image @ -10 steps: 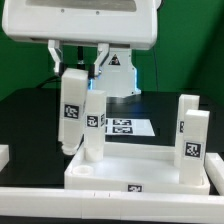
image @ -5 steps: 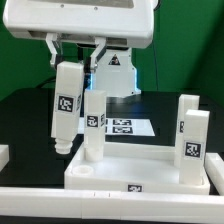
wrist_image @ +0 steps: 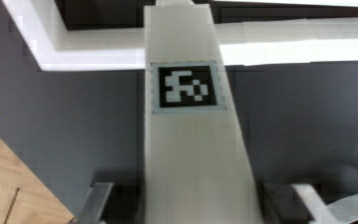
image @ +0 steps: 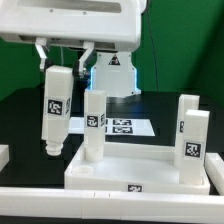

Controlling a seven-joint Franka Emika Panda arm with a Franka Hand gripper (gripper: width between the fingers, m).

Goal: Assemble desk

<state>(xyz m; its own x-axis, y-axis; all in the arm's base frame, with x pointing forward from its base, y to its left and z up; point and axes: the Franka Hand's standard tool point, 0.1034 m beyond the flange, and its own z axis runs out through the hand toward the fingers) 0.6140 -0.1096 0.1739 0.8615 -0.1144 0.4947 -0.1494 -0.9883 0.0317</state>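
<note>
My gripper (image: 60, 58) is shut on a white square-section desk leg (image: 56, 105) with a marker tag. It holds the leg upright in the air, to the exterior view's left of the tabletop (image: 130, 172). The white rimmed tabletop lies at the front. One leg (image: 94, 125) stands upright in its far left corner, and two legs (image: 188, 115) (image: 194, 150) stand at its right side. In the wrist view the held leg (wrist_image: 194, 120) runs out between my fingers (wrist_image: 105, 200), with a corner of the white rails beyond it.
The marker board (image: 125, 127) lies flat on the black table behind the tabletop. The robot's base (image: 115, 75) stands behind that. White rails run along the table's front edge (image: 40, 205) and at the left (image: 4, 155).
My gripper has carried the held leg toward the exterior view's left, away from the upright leg on the tabletop. The tabletop and its standing legs have not moved.
</note>
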